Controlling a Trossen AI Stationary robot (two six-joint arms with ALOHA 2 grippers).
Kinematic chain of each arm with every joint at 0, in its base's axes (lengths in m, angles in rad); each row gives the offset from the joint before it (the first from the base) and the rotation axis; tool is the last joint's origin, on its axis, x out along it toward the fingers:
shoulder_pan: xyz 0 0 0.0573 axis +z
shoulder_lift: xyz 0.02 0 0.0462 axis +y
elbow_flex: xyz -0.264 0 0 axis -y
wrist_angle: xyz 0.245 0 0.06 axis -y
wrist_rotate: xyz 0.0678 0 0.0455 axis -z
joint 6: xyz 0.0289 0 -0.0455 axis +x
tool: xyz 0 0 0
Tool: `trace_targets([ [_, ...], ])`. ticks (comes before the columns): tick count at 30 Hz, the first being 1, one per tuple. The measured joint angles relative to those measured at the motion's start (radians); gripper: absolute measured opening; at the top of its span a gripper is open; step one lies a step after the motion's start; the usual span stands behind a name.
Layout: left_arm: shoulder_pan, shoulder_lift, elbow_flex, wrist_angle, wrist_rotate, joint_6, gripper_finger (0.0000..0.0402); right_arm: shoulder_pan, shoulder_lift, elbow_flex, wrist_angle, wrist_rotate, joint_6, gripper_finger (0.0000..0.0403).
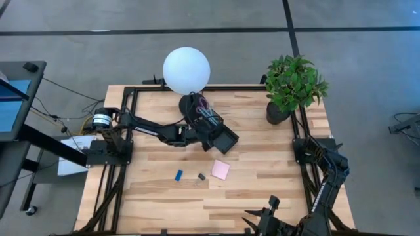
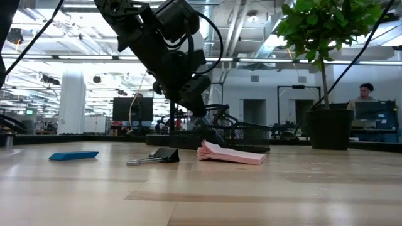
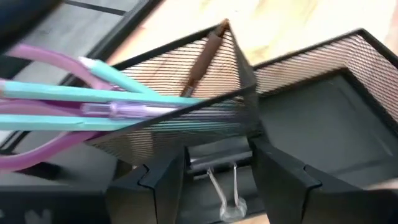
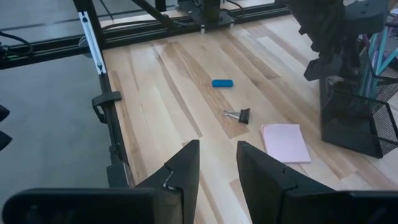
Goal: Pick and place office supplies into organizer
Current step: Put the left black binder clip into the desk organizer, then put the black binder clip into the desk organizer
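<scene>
The black mesh organizer [image 1: 211, 126] stands at the table's far middle, with teal and purple pens and purple scissors [image 3: 74, 102] in its cup; its lower tray section [image 3: 323, 118] shows beside the cup. My left gripper [image 3: 217, 180] is at the organizer with a black clip [image 3: 217, 158] between its fingers. On the wood nearer the front edge lie a pink sticky-note pad [image 1: 220, 170], a tiny blue block [image 1: 178, 175] and a second black clip [image 1: 201, 176]. My right gripper [image 4: 217, 165] hangs open over the near right corner, with nothing between its fingers. My left gripper has the black clip's body [image 3: 202, 158] between its two fingers [image 3: 165, 183], and the body fills the gap from side to side. The fingers slant downward from the table's left. The clip's wire handles [image 3: 227, 193] point back toward the wrist. What the clip rests on is hidden.
A white globe lamp [image 1: 187, 69] stands just behind the organizer, and a potted plant [image 1: 292, 85] fills the far right corner. Black frame rails [image 1: 128, 131] run along the table's edges. Bare wood lies along the near edge and on the right half.
</scene>
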Motion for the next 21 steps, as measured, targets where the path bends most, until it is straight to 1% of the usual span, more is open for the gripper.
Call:
trace_targets([
  [3, 0.016, 0.000, 0.000, 0.001, 0.051, 0.009, 0.0186, 0.000, 0.000, 0.000, 0.000, 0.000, 0.000, 0.0101],
  [7, 0.041, 0.000, 0.000, 0.000, 0.067, -0.005, 0.0200, 0.000, 0.000, -0.014, 0.007, -0.001, 0.001, 0.0101],
  [13, 0.047, 0.000, 0.000, 0.000, 0.069, -0.123, 0.0210, 0.002, 0.000, -0.028, 0.025, -0.003, 0.008, 0.0101],
  [15, 0.042, 0.000, 0.000, 0.001, 0.084, -0.144, 0.0210, 0.002, 0.000, -0.028, 0.043, 0.001, 0.005, 0.0101],
  [18, 0.023, -0.002, 0.000, -0.002, 0.142, -0.139, 0.0210, 0.002, 0.000, -0.028, 0.058, 0.003, -0.020, 0.0101],
  [21, -0.031, -0.022, 0.000, 0.002, 0.162, -0.133, 0.0210, -0.004, 0.000, -0.028, 0.058, 0.004, -0.022, 0.0101],
])
